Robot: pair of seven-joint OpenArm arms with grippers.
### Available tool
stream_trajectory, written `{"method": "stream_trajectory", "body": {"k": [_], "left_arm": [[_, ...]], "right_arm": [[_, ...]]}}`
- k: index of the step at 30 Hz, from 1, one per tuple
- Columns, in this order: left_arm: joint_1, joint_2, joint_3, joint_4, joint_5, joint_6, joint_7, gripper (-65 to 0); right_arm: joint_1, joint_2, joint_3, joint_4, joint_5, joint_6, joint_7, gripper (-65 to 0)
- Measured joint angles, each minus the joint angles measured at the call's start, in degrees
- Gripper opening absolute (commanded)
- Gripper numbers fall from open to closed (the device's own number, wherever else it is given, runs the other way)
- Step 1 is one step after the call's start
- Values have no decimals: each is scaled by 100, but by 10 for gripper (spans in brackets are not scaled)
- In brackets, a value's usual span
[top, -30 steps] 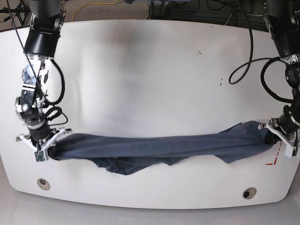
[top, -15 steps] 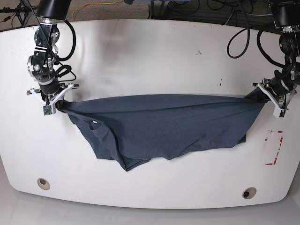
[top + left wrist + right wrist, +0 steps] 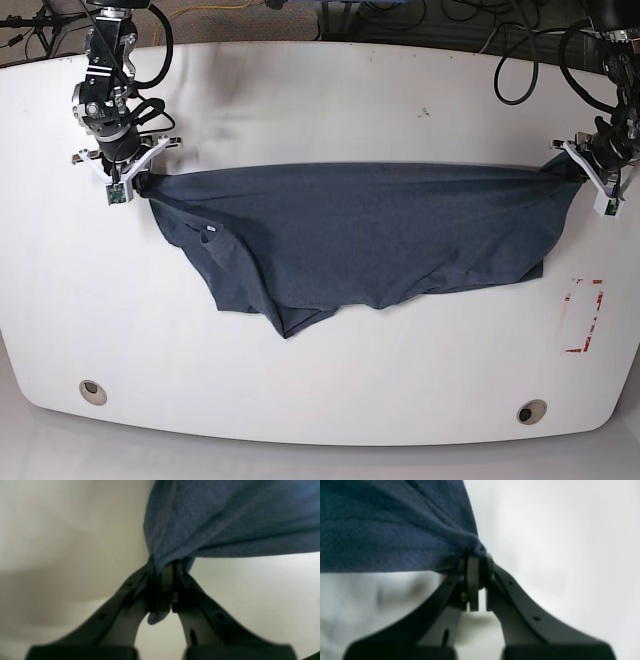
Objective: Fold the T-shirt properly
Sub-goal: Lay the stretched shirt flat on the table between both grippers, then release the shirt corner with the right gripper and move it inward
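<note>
Holes [image 3: 92,391], two, sit near table's [image 3: 320,100] front edge. One T-shirt [image 3: 370,235] hangs stretched above the tabletop between two grippers. Right gripper [image 3: 128,178] is clamped on one corner, left gripper [image 3: 582,165] clamped on the opposite corner.

The base view looks down from overhead on the whole table [image 3: 330,110]. Each wrist view sits close behind its own jaws, facing forward; all three share the T-shirt [image 3: 370,235], pinched at 9 and 3 o'clock.
</note>
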Motion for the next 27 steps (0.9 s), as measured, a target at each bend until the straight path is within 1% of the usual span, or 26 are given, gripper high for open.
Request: {"method": "stream_trajectory", "body": {"k": [3, 11, 15, 16, 18, 19, 20, 22, 23, 24, 25, 27], "left_arm": [[76, 15, -87, 127, 212, -170, -13, -650], [195, 114, -133, 179, 328, -216, -20, -650], [199, 179, -269, 179, 348, -219, -20, -650], [197, 188, -269, 179, 348, -219, -17, -650], [197, 195, -267, 179, 345, -219, -20, -650], [199, 195, -262, 179, 345, -219, -20, -650], [199, 192, -262, 179, 345, -219, -17, -650], [199, 192, -262, 179, 348, -219, -17, -650], [199, 190, -262, 179, 350, -219, -17, -650], [197, 192, -262, 179, 350, -216, -17, -650], [197, 192, -262, 179, 348, -216, -20, -650], [197, 190, -251, 177, 350, -216, -17, -650]], "right_arm": [[-63, -66, -7, 0, -7, -2, 42, -650], [-79, -195, -11, -83, -7, -17, 46, -650], [-59, -190, -13, -238, 35, -9, 151, -648], [-57, -186, -13, -238, 35, -9, 146, -639], [-39, -184, -15, -243, 33, -11, 140, -599], [-39, -184, -17, -243, 33, -15, 120, -531], [-42, -184, -39, -243, 28, -31, 116, -491], [-44, -227, -74, -210, 17, -52, 105, -380], [-48, -249, -87, -162, -52, -103, 92, -339], [-48, -275, -92, -116, -68, -129, 70, -279], [-63, -308, -103, -35, -76, -131, 9, -230], [-107, -369, -125, 111, -72, -111, -59, -155]]}}
